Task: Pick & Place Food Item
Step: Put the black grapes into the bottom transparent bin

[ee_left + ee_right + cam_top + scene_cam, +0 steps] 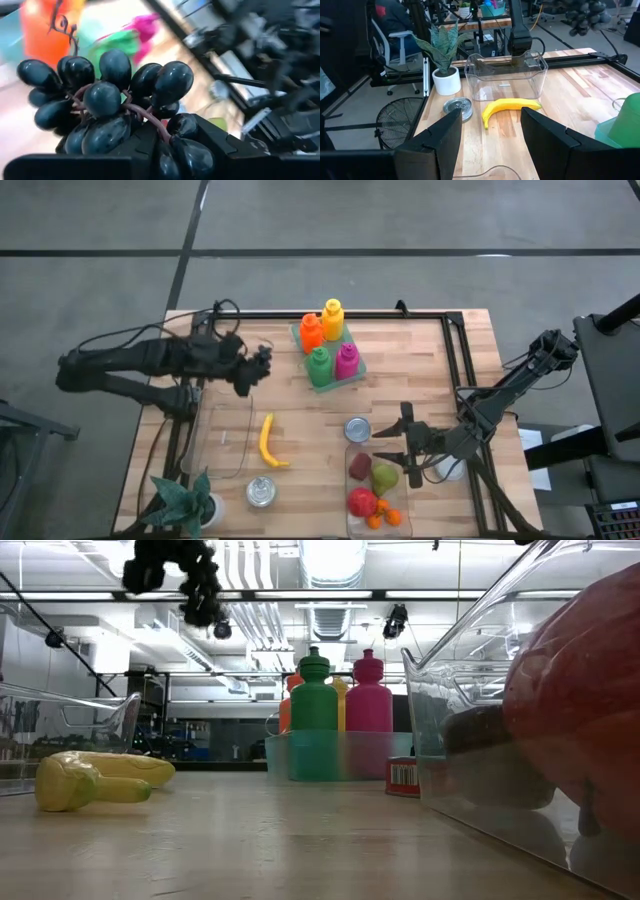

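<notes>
A bunch of dark grapes (110,95) hangs high over the table's left part (248,372), with my left gripper (240,370) shut on it. The low view shows the bunch (185,575) far above the tabletop. A yellow banana (267,440) lies on its side on the wood, next to an empty clear bin (225,442). My right gripper (402,446) stands open above the table's right part, nothing between its fingers (490,145). It is beside a clear bin (352,515) that holds a pear, a red fruit and small oranges. My left gripper pinches the near part of the bunch (160,131) between its two fingers, with berries and the reddish stem between them. The rest of the bunch sticks out past the fingertips. The fingers slant downward toward the table's right side. The bunch is lifted clear of the table.
A green tray (352,376) with orange, yellow, green and pink bottles stands at the far middle. One tin can (357,429) sits near the right bin and another (261,491) near the front edge. A potted plant (185,500) stands at the front left corner.
</notes>
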{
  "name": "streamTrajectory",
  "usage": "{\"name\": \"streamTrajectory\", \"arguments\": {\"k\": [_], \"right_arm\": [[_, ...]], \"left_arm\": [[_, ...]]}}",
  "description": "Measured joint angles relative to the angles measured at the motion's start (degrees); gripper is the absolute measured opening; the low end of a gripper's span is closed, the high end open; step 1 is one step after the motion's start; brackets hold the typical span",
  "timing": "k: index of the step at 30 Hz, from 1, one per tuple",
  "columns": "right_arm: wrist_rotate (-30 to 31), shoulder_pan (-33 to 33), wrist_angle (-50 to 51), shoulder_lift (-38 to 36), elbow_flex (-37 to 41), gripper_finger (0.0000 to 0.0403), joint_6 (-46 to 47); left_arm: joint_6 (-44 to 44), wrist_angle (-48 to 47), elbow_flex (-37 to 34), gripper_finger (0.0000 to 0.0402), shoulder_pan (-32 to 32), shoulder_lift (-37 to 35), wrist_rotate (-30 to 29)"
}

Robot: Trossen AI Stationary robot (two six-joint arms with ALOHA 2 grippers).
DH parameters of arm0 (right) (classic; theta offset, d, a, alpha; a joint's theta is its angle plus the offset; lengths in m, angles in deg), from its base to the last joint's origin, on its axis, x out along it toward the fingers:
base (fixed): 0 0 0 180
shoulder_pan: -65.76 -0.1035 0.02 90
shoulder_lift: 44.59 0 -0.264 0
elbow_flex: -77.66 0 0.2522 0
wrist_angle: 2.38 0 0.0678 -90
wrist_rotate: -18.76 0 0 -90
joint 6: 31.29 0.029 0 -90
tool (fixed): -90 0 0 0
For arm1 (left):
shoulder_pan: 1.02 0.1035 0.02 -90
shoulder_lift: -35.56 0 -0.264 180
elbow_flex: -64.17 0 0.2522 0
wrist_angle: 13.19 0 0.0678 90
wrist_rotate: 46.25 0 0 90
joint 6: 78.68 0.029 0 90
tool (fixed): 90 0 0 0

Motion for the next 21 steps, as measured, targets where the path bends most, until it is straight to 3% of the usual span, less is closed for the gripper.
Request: {"name": "streamTrajectory", "arguments": {"k": [9, 13, 21], "right_arm": [[0.00, 0.00, 0.16, 0.00, 0.03, 0.0199, 0.00], [0.00, -0.02, 0.16, -0.01, 0.03, 0.0199, 0.00], [0.00, -0.04, 0.24, -0.01, 0.03, 0.0199, 0.00]], "left_arm": [[20.05, 19.26, -0.77, 0.0099, -17.95, 6.60, -15.44], [28.26, 24.17, -0.78, 0.0099, -20.43, 10.81, -15.72], [27.35, 32.39, -0.78, 0.0099, -21.29, 21.61, -15.17]]}}
